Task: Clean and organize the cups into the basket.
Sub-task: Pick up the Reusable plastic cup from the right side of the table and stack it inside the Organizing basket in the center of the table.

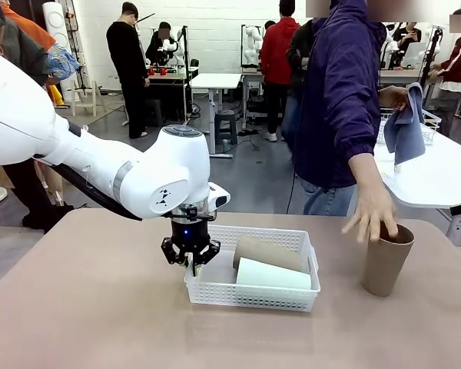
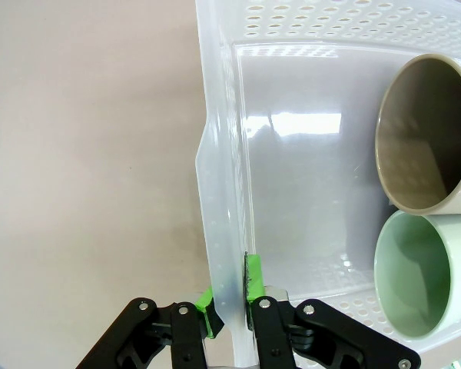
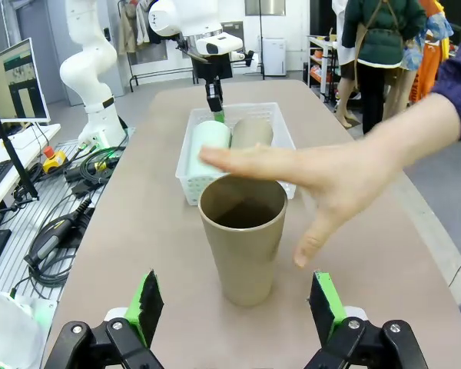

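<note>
**Standing cup dead ahead of the open right claw, with a hand on it**

The standing cup (image 1: 386, 265) is tan-brown, matte, handleless and slightly tapered. It is upright on its narrow base with the mouth up, so its long axis is vertical, and it looks empty inside. It stands on the table (image 1: 100, 307) outside the basket (image 1: 250, 296), at 3 o'clock from it in the front view and well apart.

In the right wrist view the standing cup (image 3: 243, 242) is at 12 o'clock from the right claw (image 3: 236, 307). It is centred on the gap, a little beyond the green pads. The jaws are spread wider than the cup and hold nothing, so a straight advance should bracket it.

The person's hand (image 1: 373, 211) is nearer than either claw. Its fingers are at the rim, reaching in from 3 o'clock in the wrist view, so it blocks any grasp for now. The other hand holds a blue cloth (image 1: 406, 127).

In the basket, the mint cup (image 1: 273, 274) and the lying tan cup (image 1: 265, 252) rest on their sides, touching. Both mouths face the end at 9 o'clock.

At that end the left claw (image 1: 192, 261) is clamped on the basket wall (image 2: 215, 192), one pad inside and one outside. It is far from the standing cup.
</note>
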You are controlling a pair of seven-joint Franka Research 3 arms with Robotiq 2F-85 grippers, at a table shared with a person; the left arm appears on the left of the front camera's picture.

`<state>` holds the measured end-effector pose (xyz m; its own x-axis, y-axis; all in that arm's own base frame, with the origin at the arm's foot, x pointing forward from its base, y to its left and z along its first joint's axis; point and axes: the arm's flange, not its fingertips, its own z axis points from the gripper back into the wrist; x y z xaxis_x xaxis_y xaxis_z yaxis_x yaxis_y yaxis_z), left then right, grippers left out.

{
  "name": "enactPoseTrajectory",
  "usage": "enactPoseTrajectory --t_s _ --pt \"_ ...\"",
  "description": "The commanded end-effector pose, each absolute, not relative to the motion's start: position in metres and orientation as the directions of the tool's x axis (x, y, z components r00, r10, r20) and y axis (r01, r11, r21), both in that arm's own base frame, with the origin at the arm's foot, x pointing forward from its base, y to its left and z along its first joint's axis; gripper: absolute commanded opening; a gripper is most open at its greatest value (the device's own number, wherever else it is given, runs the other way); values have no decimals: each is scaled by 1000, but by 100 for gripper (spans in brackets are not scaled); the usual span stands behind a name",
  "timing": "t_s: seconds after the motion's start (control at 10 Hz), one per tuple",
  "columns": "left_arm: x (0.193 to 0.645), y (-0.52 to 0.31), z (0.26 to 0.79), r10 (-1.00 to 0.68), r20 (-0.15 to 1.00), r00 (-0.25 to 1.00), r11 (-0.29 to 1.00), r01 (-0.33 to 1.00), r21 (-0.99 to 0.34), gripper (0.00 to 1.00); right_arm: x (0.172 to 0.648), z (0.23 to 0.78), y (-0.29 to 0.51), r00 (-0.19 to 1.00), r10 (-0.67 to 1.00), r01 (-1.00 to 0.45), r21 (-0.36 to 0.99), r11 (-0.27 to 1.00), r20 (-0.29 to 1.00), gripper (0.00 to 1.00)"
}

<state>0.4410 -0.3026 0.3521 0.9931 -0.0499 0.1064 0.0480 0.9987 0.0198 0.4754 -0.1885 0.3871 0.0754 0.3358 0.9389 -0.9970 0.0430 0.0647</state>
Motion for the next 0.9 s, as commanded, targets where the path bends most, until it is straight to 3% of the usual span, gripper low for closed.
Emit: enactPoseTrajectory --t_s 0.0,0.4,0.8 --pt "439 -301 354 -53 112 992 998 51 20 0 475 388 -191 62 341 -998 60 17 938 100" --pt "439 -301 354 -53 112 992 998 51 20 0 475 387 -188 75 336 -997 65 43 939 100" --pt "439 -301 354 -53 112 992 998 51 20 0 509 315 -161 216 352 -976 208 63 911 100"
